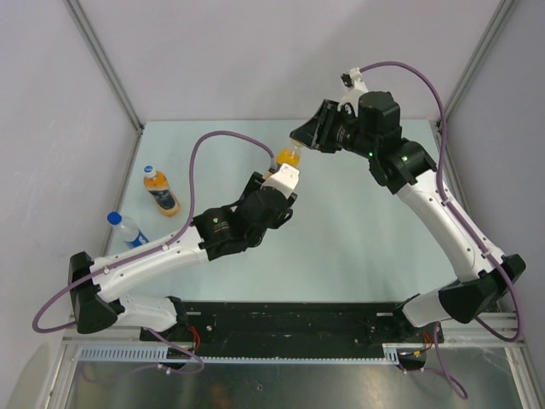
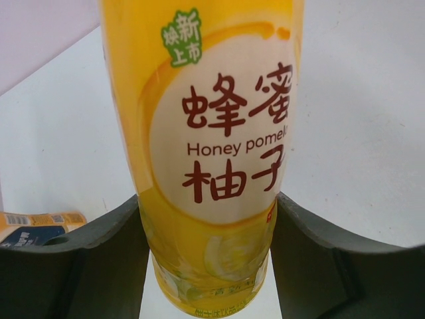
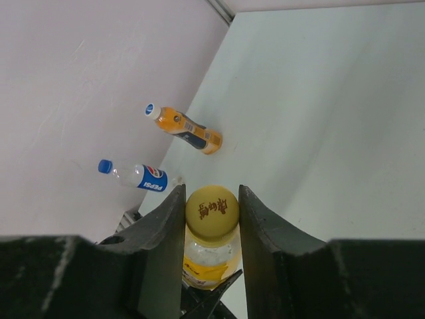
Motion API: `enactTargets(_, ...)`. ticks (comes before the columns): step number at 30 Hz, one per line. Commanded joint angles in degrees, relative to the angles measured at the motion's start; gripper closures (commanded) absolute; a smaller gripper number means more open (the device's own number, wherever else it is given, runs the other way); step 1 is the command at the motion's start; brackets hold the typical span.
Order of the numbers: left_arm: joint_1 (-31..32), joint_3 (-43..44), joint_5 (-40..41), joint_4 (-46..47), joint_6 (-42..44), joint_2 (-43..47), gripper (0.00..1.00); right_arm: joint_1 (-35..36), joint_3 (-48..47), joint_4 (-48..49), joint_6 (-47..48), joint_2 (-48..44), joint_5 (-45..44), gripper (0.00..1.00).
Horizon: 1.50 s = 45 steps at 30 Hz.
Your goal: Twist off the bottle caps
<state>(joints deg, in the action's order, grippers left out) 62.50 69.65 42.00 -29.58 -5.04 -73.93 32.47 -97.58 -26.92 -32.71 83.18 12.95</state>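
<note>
Left claw (image 2: 211, 266): we found it clamped on the tall bottle (image 2: 212, 133), one finger pressed to each side of the lower body, under the "Honey pomelo" label.
Tall bottle: it was held over the middle of the bench (image 1: 358, 247), toward the far side. It looked upright from the left wrist. Its base was well clear of the bench.
Right claw (image 3: 212, 199): it sat at the bottle's top, its two fingers closed against opposite sides of the yellow cap (image 3: 212, 211).
Yellow cap: it was on the neck of the tall bottle, with dark print on its top face.
Short bottle (image 1: 161, 192): we noted it standing upright at the left of the bench, near the wall (image 1: 51, 128). Its white cap (image 1: 150, 170) was on and pointed up.
Water bottle (image 1: 132, 230): it stood upright nearer to the arm bases than the short bottle and apart from it. Its blue cap (image 1: 114, 218) was on and pointed up. The left arm (image 1: 170, 247) hid its lower end in the top view.
Arms: both reached to the one bottle, the left from the near left and the right from the far right.
</note>
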Motion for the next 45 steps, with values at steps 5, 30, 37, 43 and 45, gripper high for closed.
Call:
enactTargets(5, -0.3, 2.8, -11.0, 1.2, -0.6, 2.6, 1.0, -3.6, 5.9, 11.3, 1.9, -7.5, 11.6, 1.0)
enactTargets(30, -8.4, -0.1, -64.6, 8.3, -0.3, 10.1, 1.0, -15.3, 15.7, 32.6, 2.1, -11.2, 50.4, 1.0)
enactTargets(37, -10.6, -3.6, -79.2, 14.9, -0.6, 11.2, 1.0, -15.2, 16.6, 39.6, 0.8, -12.5, 58.3, 1.0)
enactTargets(43, -11.4, -5.5, -84.7, 18.0, -1.1, 12.2, 1.0, -15.0, 17.0, 40.1, 1.9, -13.6, 59.5, 0.98)
enactTargets(45, -11.7, -5.8, -84.2, 18.3, -1.3, 12.6, 1.0, -15.0, 16.9, 39.8, 1.9, -13.7, 58.8, 0.92)
